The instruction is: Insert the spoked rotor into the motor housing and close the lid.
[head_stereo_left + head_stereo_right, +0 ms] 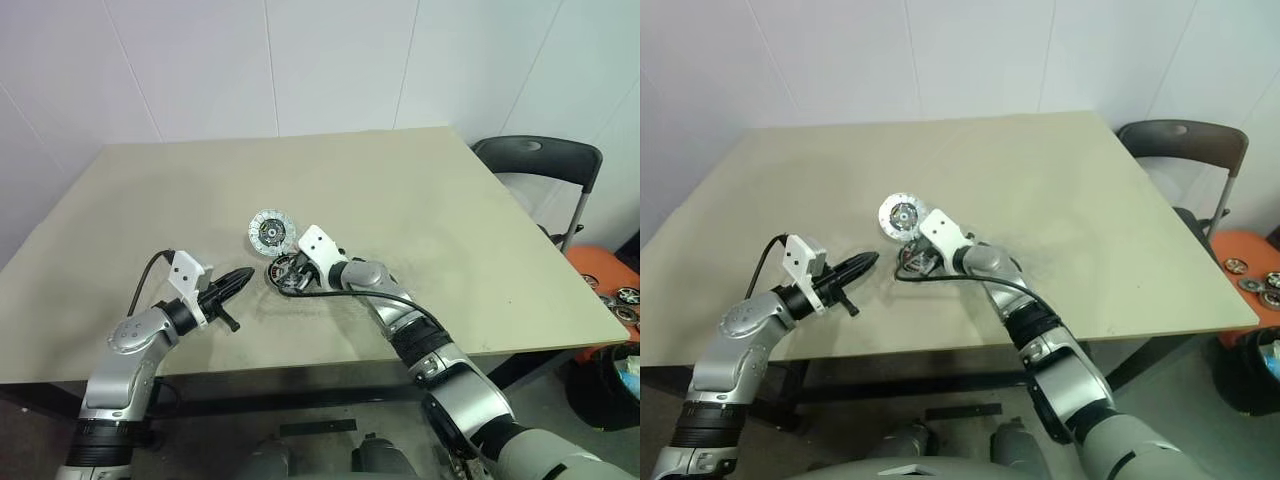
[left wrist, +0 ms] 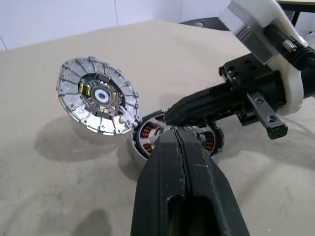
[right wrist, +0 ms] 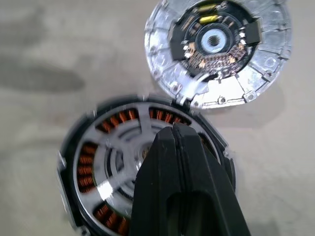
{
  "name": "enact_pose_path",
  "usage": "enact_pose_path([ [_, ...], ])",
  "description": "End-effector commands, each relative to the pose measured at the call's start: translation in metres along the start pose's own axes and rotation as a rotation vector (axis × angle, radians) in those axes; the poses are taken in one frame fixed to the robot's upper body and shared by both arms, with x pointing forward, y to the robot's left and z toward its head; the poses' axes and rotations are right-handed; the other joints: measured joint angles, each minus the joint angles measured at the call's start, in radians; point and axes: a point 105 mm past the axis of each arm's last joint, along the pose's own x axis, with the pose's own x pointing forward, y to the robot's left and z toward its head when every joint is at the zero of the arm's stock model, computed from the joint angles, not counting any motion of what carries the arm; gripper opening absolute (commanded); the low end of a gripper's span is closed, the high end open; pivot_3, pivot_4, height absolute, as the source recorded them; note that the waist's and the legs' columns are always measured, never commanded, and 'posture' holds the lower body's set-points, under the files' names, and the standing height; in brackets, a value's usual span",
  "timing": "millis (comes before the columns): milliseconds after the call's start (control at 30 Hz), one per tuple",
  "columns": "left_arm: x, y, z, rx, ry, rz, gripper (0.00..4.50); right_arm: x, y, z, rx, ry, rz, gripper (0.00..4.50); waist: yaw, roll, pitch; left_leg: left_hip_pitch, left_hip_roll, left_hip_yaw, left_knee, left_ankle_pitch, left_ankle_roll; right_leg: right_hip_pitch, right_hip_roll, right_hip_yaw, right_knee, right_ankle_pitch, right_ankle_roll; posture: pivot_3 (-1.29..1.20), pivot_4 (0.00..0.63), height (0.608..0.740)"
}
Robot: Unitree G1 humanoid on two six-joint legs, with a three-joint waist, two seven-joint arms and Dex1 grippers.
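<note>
The housing (image 3: 147,167) sits on the worktop (image 1: 450,220), near its front edge. The rotor (image 3: 120,157) is already seated in the housing — spokes over copper windings. The lid (image 3: 216,51) stands tilted, touching the housing's far rim. Right gripper (image 2: 170,115), fingers pressed together, rests over the rotor. Left gripper (image 1: 240,280), likewise pressed together and empty, hovers beside the housing. Likely step: seating the rotor fully. The next move calls for tipping the lid down squarely.

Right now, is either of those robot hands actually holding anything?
No. Both are shut on nothing: the right gripper pokes at the spoked rotor in the motor housing; the left gripper hovers nearby.
</note>
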Motion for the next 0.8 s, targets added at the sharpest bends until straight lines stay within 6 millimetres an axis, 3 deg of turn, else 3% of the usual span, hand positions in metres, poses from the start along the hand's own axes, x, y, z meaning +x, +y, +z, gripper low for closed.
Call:
enact_pose_path([
  [33, 0.000, 0.004, 0.008, 0.038, -0.029, 0.006, 0.00, -0.008, 0.005, 0.057, 0.190, -0.232, 0.106, 0.01, 0.000, 0.000, 0.000, 0.000, 0.000, 0.000, 0.000, 0.000, 0.000, 0.000, 0.000, 0.000, 0.000, 0.000, 0.000, 0.00, 0.000, 0.740],
  [167, 0.000, 0.005, 0.010, 0.038, -0.040, -0.007, 0.00, -0.019, 0.020, 0.074, 0.099, -0.255, 0.253, 0.01, 0.000, 0.000, 0.000, 0.001, 0.000, 0.000, 0.000, 0.000, 0.000, 0.000, 0.000, 0.000, 0.000, 0.000, 0.000, 0.00, 0.000, 0.740],
  [333, -0.008, 0.005, 0.006, 0.035, -0.036, -0.028, 0.00, -0.031, 0.035, 0.043, -0.339, 0.007, 0.428, 0.01, 0.002, 0.000, 0.000, 0.004, -0.001, 0.000, 0.000, 0.000, 0.000, 0.002, -0.001, -0.001, -0.001, 0.000, 0.000, 0.00, 0.000, 0.740],
  [567, -0.017, 0.009, 0.002, 0.056, -0.024, -0.006, 0.00, -0.048, 0.036, 0.040, -0.642, 0.184, 0.569, 0.01, 0.000, 0.001, 0.001, 0.004, 0.001, 0.000, -0.001, 0.000, 0.000, 0.001, -0.001, -0.001, -0.001, 0.000, 0.000, 0.00, 0.000, 0.740],
  [767, -0.019, 0.006, 0.007, 0.067, -0.028, 0.004, 0.00, -0.040, 0.026, 0.038, -0.782, 0.232, 0.532, 0.01, 0.004, 0.000, 0.000, 0.004, 0.000, 0.000, -0.001, 0.000, 0.000, 0.001, -0.002, -0.001, -0.001, 0.000, 0.000, 0.00, 0.000, 0.740],
  [800, -0.019, 0.006, 0.008, 0.068, -0.028, 0.006, 0.00, -0.038, 0.024, 0.036, -0.800, 0.240, 0.525, 0.38, 0.005, 0.000, 0.000, 0.004, 0.000, 0.000, -0.001, 0.000, 0.000, 0.001, -0.002, -0.001, -0.001, 0.000, 0.000, 0.00, 0.000, 0.740],
])
